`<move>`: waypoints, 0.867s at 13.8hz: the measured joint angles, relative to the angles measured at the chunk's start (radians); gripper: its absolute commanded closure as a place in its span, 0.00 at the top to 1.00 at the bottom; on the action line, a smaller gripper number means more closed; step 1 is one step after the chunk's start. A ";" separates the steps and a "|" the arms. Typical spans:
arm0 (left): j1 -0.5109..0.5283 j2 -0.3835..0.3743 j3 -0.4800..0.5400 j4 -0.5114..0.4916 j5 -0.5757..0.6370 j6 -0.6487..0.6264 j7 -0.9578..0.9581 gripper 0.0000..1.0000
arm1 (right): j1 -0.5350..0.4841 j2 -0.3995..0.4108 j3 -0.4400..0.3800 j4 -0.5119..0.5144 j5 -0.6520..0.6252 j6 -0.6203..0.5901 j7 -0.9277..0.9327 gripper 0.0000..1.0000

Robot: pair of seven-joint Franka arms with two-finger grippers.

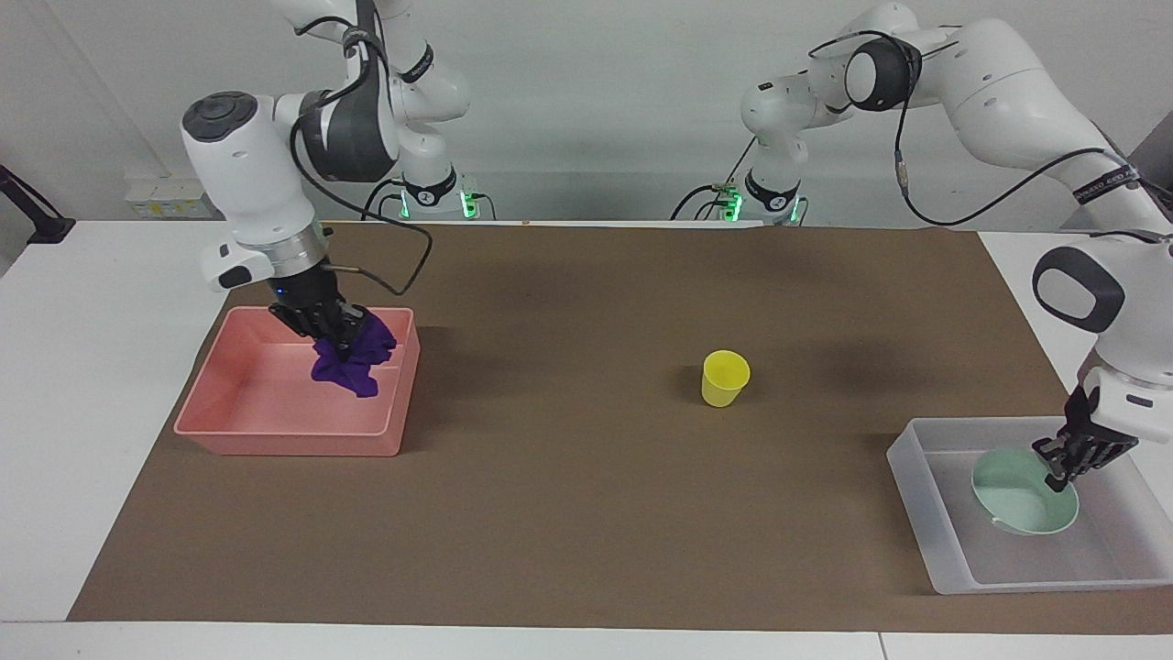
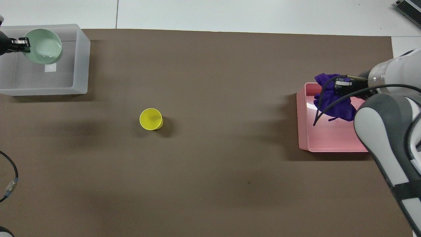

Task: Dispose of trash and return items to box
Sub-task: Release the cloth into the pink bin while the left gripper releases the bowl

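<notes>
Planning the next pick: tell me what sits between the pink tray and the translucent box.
Only the yellow cup, upright on the brown mat, between pink tray and box; both views show it.

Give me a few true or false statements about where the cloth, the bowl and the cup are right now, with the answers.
1. The right gripper holds the purple cloth over the pink tray. True.
2. The yellow cup is inside the translucent box. False: it stands on the brown mat, between tray and box.
3. The left gripper grips the green bowl by its rim, above the box. True.
4. The bowl sits in the pink tray. False: it is held above the translucent box.
</notes>
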 measured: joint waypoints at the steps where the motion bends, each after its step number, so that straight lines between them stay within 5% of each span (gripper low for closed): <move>1: 0.004 0.029 0.000 0.018 0.000 0.012 0.000 0.00 | -0.030 0.005 0.000 -0.049 0.000 0.056 -0.038 0.00; 6: 0.008 0.079 -0.002 0.018 0.020 0.043 0.001 0.00 | -0.089 0.057 0.000 -0.246 0.000 0.294 -0.100 0.00; 7: 0.011 0.080 -0.001 0.011 0.024 0.044 0.001 0.00 | -0.089 0.066 0.000 -0.258 0.000 0.313 -0.100 0.12; 8: 0.014 0.080 -0.001 0.000 0.025 0.044 0.001 0.00 | -0.089 0.073 0.000 -0.269 0.000 0.336 -0.100 0.42; 9: 0.015 0.080 -0.001 -0.009 0.026 0.044 0.001 0.29 | -0.090 0.080 0.000 -0.279 0.000 0.355 -0.100 0.83; 10: 0.016 0.080 -0.001 -0.015 0.026 0.044 0.002 0.54 | -0.090 0.087 0.000 -0.286 0.000 0.365 -0.100 1.00; 12: 0.014 0.080 -0.006 -0.017 0.027 0.044 0.007 0.92 | -0.089 0.093 0.002 -0.287 0.000 0.369 -0.100 1.00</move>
